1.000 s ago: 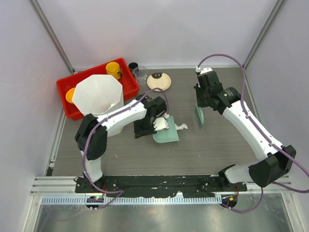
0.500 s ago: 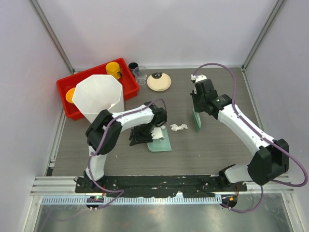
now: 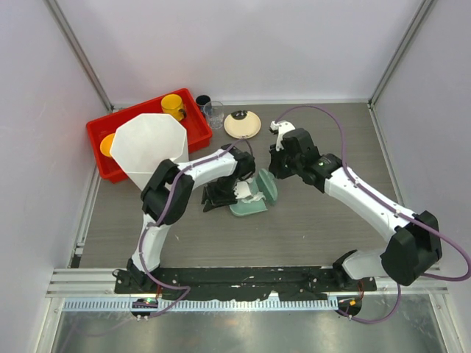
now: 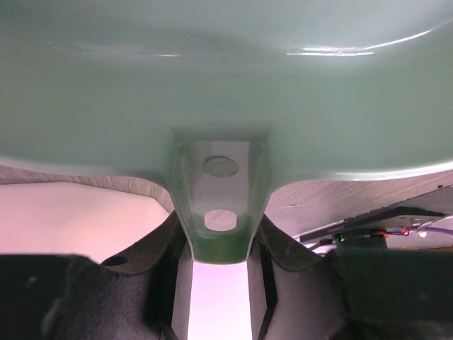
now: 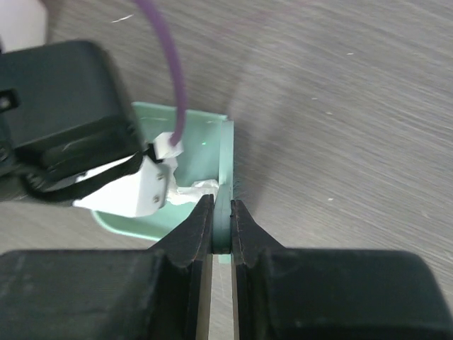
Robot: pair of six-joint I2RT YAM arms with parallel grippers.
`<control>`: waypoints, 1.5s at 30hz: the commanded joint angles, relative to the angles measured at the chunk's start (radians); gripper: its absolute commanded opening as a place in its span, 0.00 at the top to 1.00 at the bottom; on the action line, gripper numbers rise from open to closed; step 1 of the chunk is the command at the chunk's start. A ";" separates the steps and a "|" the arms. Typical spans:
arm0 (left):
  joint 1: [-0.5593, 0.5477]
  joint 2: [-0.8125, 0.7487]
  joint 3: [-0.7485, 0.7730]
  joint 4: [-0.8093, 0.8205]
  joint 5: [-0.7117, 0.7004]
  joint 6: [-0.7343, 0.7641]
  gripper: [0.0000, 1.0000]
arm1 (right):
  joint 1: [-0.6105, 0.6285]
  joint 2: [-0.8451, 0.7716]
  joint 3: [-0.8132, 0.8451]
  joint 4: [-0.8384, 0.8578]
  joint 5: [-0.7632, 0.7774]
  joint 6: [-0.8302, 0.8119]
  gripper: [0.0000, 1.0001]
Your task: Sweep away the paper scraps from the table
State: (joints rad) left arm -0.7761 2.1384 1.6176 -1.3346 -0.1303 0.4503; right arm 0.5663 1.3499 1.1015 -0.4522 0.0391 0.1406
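Observation:
A pale green dustpan lies on the grey wood-grain table. My left gripper is shut on its handle, and the pan's underside fills the left wrist view. My right gripper is shut on a thin green brush, whose edge stands pinched between the black fingers and rests against the dustpan's open side. White paper scraps lie inside the pan, right beside the brush. In the right wrist view a crumpled scrap shows next to the left arm's white wrist.
A red tray at the back left holds yellow cups, and a large white cone-shaped container stands in front of it. A black cup, a clear glass and a round cream plate stand behind the arms. Pale walls enclose the table.
My right arm has swept the brush leftward across the table up to the dustpan. The scraps that lay beside the pan are now in it. The left gripper with the dustpan shifted slightly.

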 commanded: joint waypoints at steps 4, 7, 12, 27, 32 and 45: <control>0.008 0.005 0.039 -0.023 0.084 0.001 1.00 | 0.017 -0.060 0.052 0.040 -0.192 0.093 0.99; 0.014 -0.021 0.044 0.012 0.127 -0.007 1.00 | 0.017 -0.092 0.090 -0.014 -0.112 0.079 0.99; 0.037 -0.101 0.057 0.084 0.199 -0.024 1.00 | 0.017 -0.132 0.181 -0.150 0.134 -0.001 0.99; 0.040 -0.184 0.419 -0.092 0.247 -0.139 1.00 | 0.015 -0.252 0.370 -0.327 0.743 -0.210 0.99; 0.040 -0.215 0.585 -0.178 0.140 -0.144 1.00 | 0.009 -0.230 0.317 -0.326 0.716 -0.207 0.99; 0.153 -0.478 0.622 -0.166 -0.201 -0.093 1.00 | -0.003 -0.193 0.239 -0.286 0.665 -0.223 0.99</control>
State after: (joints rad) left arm -0.7147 1.7458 2.2318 -1.3468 -0.2379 0.3447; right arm 0.5671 1.1725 1.3388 -0.7921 0.7063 -0.0734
